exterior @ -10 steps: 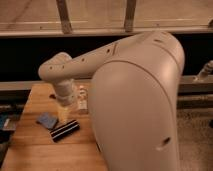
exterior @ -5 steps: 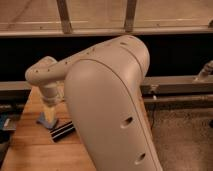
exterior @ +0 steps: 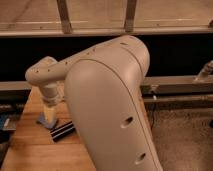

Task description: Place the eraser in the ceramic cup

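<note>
- Arm housing (exterior: 107, 120), pale and bulky, fills the foreground just right of the eraser (exterior: 62, 131). Over the last second it swings in from the right side of the view to the middle, and it now hides everything right of the eraser.
- Eraser lies flat and slantwise on the wooden table (exterior: 27, 152), its white stripes showing. It sits beside its neighbour just as it did a second ago, so it looks not yet lifted.
- Blue-grey pad (exterior: 40, 120) rests just left of the eraser and a little behind it, close enough that contact cannot be ruled out.
- Gripper (exterior: 48, 115) hangs from the wrist (exterior: 49, 95), just left of and behind the eraser and directly over the pad. A second ago it stood higher and farther right; in the last half second it barely shifts. Whether it is open or closed cannot be told.
- Task reading: the descent appears unfinished, and over the pad rather than the eraser. The pick-up seems still ahead and probably calls for a short shift right onto the eraser.
- Ceramic cup is not in sight; it may stand behind the arm, beyond the eraser.
- Metal rail (exterior: 175, 82) and a dark band run across the scene well behind the eraser.
</note>
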You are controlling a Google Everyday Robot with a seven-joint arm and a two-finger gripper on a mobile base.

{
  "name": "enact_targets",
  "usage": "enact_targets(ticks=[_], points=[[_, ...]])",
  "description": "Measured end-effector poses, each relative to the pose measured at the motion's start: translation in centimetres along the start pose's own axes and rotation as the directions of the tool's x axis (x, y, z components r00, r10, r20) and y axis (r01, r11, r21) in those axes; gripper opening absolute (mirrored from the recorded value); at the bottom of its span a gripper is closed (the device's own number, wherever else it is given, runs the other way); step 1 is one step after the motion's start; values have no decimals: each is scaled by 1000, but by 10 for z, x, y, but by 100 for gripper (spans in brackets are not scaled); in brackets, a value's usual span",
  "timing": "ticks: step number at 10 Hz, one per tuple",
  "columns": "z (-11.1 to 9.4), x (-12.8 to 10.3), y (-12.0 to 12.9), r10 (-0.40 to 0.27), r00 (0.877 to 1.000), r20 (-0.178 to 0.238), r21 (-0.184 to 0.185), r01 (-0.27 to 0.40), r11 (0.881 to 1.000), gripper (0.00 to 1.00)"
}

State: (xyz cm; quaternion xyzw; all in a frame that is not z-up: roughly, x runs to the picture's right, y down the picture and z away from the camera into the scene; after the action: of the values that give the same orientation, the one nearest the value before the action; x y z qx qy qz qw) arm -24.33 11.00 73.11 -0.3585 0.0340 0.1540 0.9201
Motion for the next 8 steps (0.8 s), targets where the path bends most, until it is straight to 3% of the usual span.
enact_targets(ticks=[2, 6, 8], points=[[5, 1, 2, -13, 1000, -19, -8, 13, 1000, 80], [52, -11, 66, -119, 992, -32, -95, 115, 989, 80], [55, -11, 69, -128, 991, -32, -104, 124, 987, 80]])
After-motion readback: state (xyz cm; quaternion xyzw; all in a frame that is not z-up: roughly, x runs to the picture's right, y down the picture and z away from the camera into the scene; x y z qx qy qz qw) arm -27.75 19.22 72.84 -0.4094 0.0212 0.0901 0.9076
